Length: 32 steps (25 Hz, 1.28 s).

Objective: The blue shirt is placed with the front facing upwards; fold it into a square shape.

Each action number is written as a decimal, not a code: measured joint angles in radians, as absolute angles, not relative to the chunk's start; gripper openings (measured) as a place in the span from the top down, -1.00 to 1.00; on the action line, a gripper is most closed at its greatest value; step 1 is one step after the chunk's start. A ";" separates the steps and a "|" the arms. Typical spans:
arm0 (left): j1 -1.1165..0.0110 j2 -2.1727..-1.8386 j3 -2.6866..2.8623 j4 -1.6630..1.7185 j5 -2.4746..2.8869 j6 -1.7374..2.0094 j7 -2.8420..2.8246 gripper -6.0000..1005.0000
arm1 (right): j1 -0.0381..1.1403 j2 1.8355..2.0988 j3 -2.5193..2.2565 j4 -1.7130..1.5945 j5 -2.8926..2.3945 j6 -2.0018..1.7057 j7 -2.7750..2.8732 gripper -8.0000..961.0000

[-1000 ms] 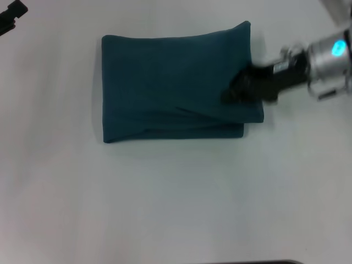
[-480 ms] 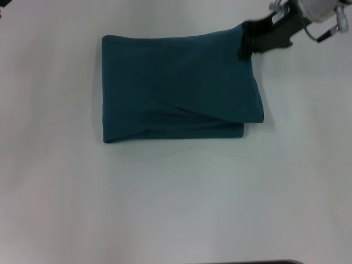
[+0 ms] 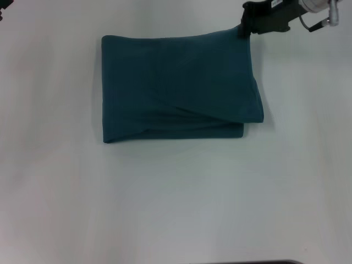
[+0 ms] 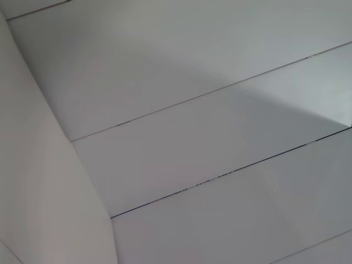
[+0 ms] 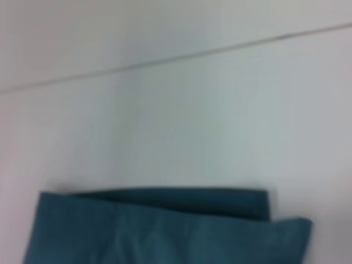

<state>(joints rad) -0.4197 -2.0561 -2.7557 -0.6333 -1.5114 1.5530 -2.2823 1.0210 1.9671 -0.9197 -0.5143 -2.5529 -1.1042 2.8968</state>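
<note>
The blue shirt (image 3: 179, 88) lies folded (a rough rectangle) on the white table (image 3: 176, 203). The right gripper (image 3: 245, 25) sits at its far right corner; whether it grips cannot be told.

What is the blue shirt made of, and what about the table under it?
The blue shirt looks like soft, matte knit cloth, maybe cotton: it folds in floppy layers with gentle creases and no shine. The table looks like a smooth, hard white surface, plain and even; which material exactly cannot be told.

Right gripper (image 3: 246, 25) cut off by head view's top edge, fingers unclear; blue shirt (image 5: 165, 231) cropped in right wrist view.
</note>
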 joint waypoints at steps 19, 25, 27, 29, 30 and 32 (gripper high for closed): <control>-0.431 -2.060 -2.756 -0.630 -1.511 1.535 -2.278 -0.89 | 0.994 1.986 -0.917 -0.448 -2.499 -0.935 2.887 0.96; -0.432 -2.060 -2.755 -0.630 -1.510 1.538 -2.280 -0.89 | 0.998 1.963 -0.909 -0.507 -2.497 -0.984 2.891 0.96; -0.430 -2.060 -2.755 -0.630 -1.510 1.541 -2.282 -0.89 | 1.005 1.968 -0.914 -0.479 -2.499 -0.960 2.886 0.95; -0.428 -2.060 -2.755 -0.631 -1.511 1.541 -2.283 -0.89 | 1.012 1.979 -0.930 -0.433 -2.502 -0.919 2.882 0.95; -0.427 -2.061 -2.755 -0.631 -1.511 1.541 -2.283 -0.89 | 1.014 1.984 -0.940 -0.412 -2.503 -0.901 2.882 0.95; -0.426 -2.061 -2.755 -0.631 -1.512 1.541 -2.284 -0.89 | 1.018 1.991 -0.964 -0.376 -2.503 -0.867 2.883 0.95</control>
<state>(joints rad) -0.4262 -2.0612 -2.7550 -0.6312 -1.5118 1.5411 -2.2839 1.0178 1.9913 -0.9637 -0.3760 -2.5035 -0.8672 2.8827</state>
